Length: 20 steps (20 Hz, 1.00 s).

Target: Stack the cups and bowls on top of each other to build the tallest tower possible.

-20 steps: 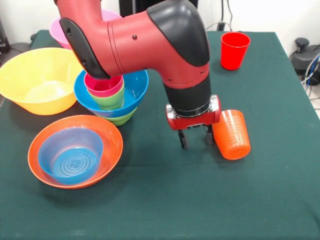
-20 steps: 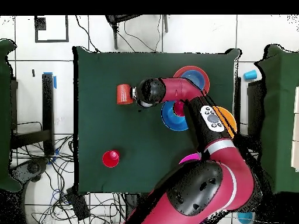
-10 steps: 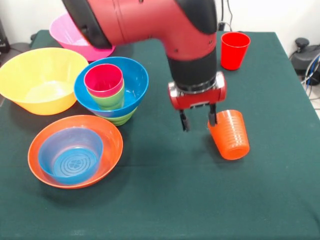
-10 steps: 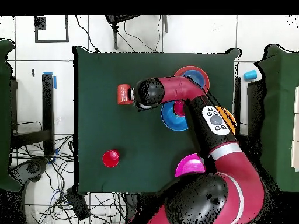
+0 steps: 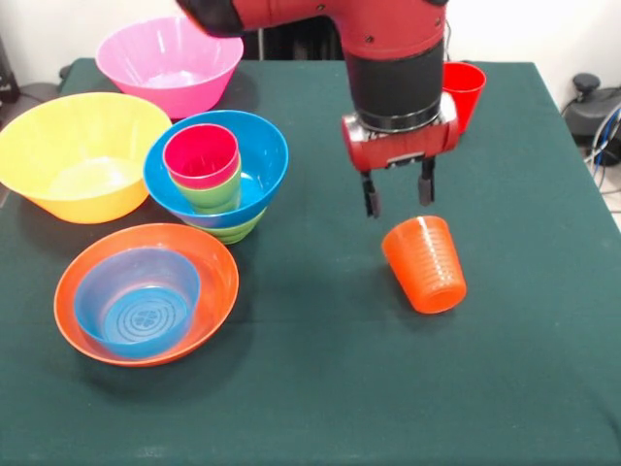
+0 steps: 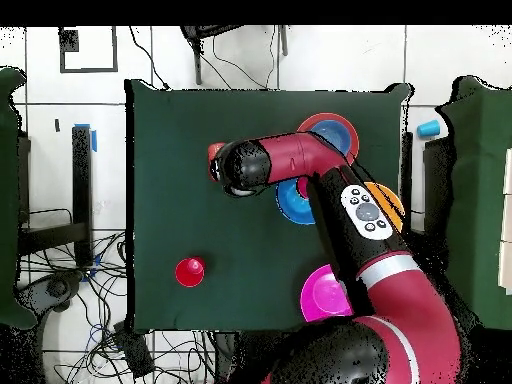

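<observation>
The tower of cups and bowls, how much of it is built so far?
Done: the tower has a green bowl, blue bowl, green cup and pink cup. In hand: nothing; the open gripper hangs above the tipped orange cup. Left: that cup, the red cup and four loose bowls.

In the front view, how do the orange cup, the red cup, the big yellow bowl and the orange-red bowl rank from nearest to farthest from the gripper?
1. The orange cup, lying on its side just below the gripper.
2. The red cup, upright behind the arm, near the table's far edge.
3. The orange-red bowl, toward the picture's lower left, holding a small blue bowl.
4. The big yellow bowl, at the picture's left edge.
</observation>
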Available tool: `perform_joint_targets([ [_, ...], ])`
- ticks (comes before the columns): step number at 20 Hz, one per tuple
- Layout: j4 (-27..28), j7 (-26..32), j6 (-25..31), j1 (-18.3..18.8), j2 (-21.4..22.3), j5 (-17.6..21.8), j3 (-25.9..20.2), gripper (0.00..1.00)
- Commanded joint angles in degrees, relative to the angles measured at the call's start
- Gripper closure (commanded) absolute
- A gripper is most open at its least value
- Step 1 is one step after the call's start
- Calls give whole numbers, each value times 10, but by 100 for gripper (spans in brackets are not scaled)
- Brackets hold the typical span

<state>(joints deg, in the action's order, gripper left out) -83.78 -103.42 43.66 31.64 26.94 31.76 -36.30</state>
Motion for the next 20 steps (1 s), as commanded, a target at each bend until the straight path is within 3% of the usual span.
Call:
perform_joint_targets([
  [1, -58, 99, 81, -21, 5, 31, 23, 0],
  [9, -103, 74, 81, -24, 20, 30, 28, 0],
  [15, -177, 46, 68, -21, 71, 22, 23, 0],
  [20, -240, 9, 11, -24, 114, 29, 18, 0],
])
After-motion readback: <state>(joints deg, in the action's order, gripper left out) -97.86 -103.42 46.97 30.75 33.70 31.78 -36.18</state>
